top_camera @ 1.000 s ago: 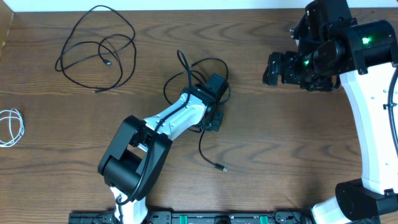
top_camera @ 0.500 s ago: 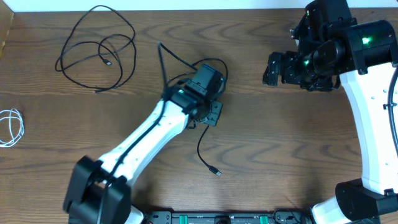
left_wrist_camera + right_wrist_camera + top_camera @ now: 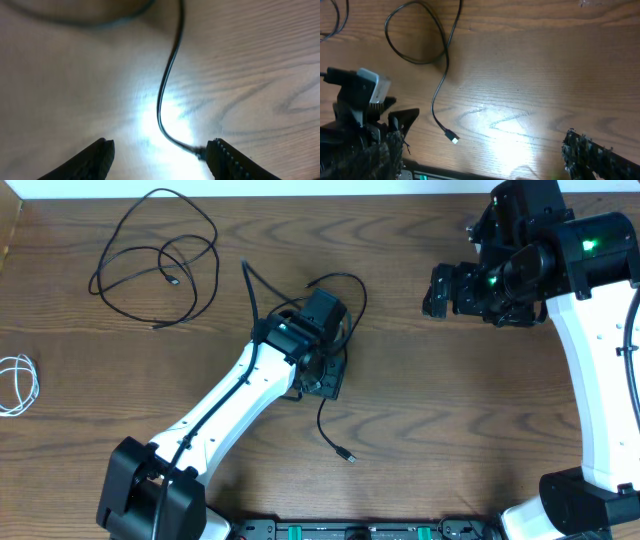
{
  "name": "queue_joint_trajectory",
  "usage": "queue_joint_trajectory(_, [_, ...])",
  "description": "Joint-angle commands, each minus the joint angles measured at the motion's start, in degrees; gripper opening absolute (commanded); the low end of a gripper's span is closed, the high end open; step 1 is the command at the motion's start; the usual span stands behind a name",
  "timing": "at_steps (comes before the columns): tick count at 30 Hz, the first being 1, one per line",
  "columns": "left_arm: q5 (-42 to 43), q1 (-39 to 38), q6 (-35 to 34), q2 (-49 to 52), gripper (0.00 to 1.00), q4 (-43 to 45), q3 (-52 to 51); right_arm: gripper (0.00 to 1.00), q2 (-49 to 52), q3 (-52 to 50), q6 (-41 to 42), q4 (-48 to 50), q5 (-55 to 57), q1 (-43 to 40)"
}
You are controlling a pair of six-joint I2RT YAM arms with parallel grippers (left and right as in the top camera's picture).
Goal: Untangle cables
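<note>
Your left tool (image 3: 161, 152) gapes well above the middle cable (image 3: 167, 85) on the table (image 3: 260, 60); only its wrist view shows that. Only overhead shows the white cable (image 3: 18, 383) at the left edge; a looped black cable (image 3: 160, 260) lies top left. Your right tool (image 3: 487, 131) is spread wide, holding nothing.

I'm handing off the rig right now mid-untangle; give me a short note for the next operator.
Left gripper: open, well above the table, holding nothing; centre black cable tail lies well below its fingers.
Right gripper: open, empty, off to the right.
Other black cable: loose loops, top left. White cable: left edge.
Done: all three lie apart.
Left: centre black cable loops under the left arm, probably needs spreading.
</note>
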Motion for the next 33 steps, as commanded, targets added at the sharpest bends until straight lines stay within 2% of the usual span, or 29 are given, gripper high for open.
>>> queue_joint_trajectory(1, [0.28, -0.02, -15.45, 0.57, 0.64, -3.21, -0.28, 0.99, -0.57, 0.11, -0.63, -0.04, 0.20, 0.24])
queue_joint_trajectory(5, [0.26, -0.11, -20.79, 0.55, 0.62, -3.93, -4.39, 0.99, -0.57, 0.09, -0.63, -0.07, 0.22, 0.24])
queue_joint_trajectory(11, [0.63, -0.44, -20.70, -1.01, 0.62, -7.10, -5.09, 0.99, -0.57, 0.11, -0.63, -0.04, 0.20, 0.24])
queue_joint_trajectory(17, [0.46, -2.97, -21.46, -8.35, 0.63, -9.05, -7.30, 0.99, -0.57, 0.11, -0.63, -0.04, 0.20, 0.24])
queue_joint_trajectory(24, [-2.71, -4.00, -28.48, -14.64, 0.66, -1.86, -15.54, 0.99, -0.57, 0.11, -0.63, -0.04, 0.20, 0.24])
queue_joint_trajectory(28, [-0.72, -4.17, -30.32, -12.76, 0.68, 5.35, -19.67, 0.99, -0.57, 0.11, -0.63, -0.04, 0.20, 0.24])
queue_joint_trajectory(33, [-0.42, -5.79, -31.74, -8.09, 0.65, 9.62, -20.28, 0.99, -0.57, 0.11, -0.63, -0.07, 0.20, 0.24])
